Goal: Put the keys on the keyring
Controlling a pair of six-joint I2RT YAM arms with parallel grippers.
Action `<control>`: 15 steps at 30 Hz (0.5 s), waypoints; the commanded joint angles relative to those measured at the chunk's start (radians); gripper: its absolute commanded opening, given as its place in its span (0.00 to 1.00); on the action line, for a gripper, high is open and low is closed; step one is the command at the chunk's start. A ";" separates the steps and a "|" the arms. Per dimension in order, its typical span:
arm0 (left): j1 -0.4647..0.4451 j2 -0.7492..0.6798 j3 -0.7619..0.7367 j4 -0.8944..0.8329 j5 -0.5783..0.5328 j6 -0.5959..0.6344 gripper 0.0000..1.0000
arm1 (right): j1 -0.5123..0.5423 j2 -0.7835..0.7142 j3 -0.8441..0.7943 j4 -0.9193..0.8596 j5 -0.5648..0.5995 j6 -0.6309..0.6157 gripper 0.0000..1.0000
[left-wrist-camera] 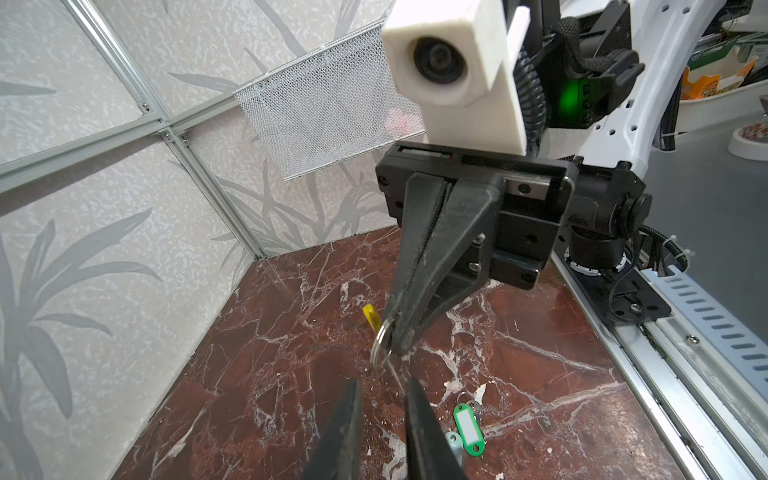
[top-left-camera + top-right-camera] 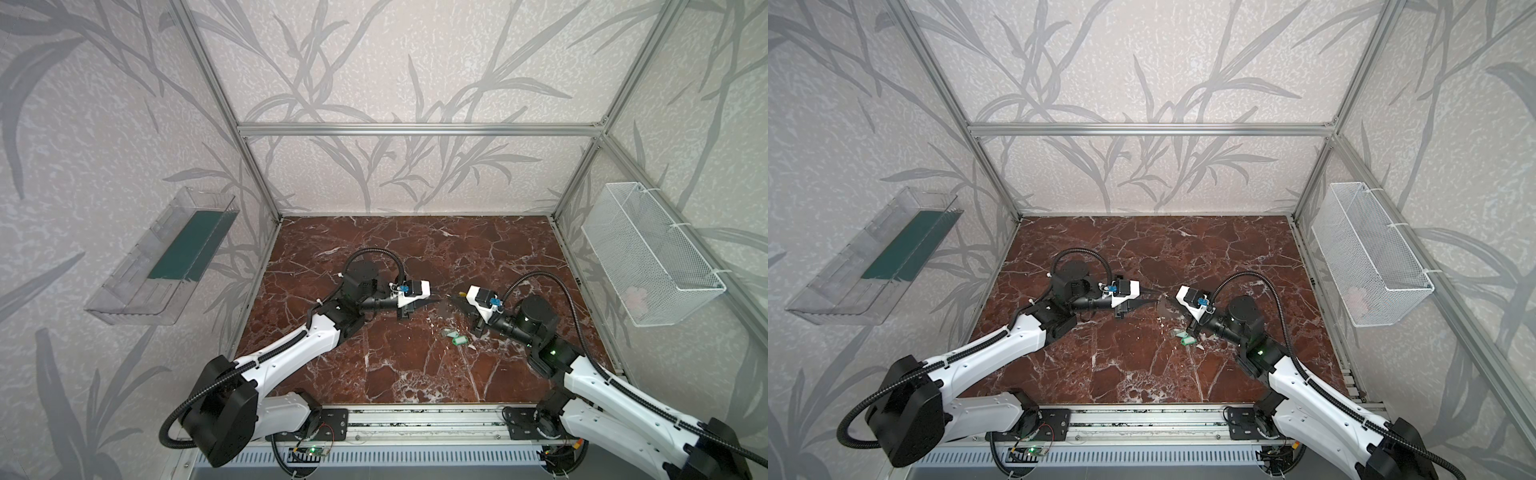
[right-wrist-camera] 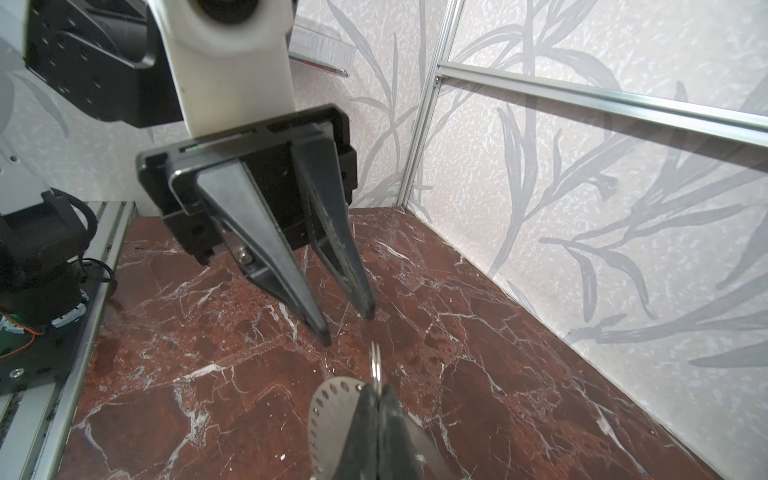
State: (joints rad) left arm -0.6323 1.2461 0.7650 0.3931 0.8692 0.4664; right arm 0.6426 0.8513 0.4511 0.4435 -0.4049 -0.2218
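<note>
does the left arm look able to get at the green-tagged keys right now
Probably yes: the left gripper is open and empty, and the keys lie uncovered on the table nearby. The right gripper, shut on the keyring, hangs close and may crowd it.
</note>
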 commanded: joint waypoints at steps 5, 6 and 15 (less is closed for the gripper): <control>0.002 0.004 0.005 0.073 0.017 -0.060 0.22 | 0.004 0.022 0.001 0.129 -0.056 0.053 0.00; 0.002 0.005 0.005 0.075 0.017 -0.061 0.21 | 0.003 0.023 0.001 0.130 -0.060 0.056 0.00; 0.003 0.024 0.016 0.078 0.031 -0.060 0.17 | 0.007 0.032 0.004 0.132 -0.087 0.062 0.00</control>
State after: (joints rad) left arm -0.6323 1.2606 0.7635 0.4435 0.8738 0.4099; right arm 0.6430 0.8780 0.4511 0.5282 -0.4656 -0.1711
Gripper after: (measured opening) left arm 0.173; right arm 0.048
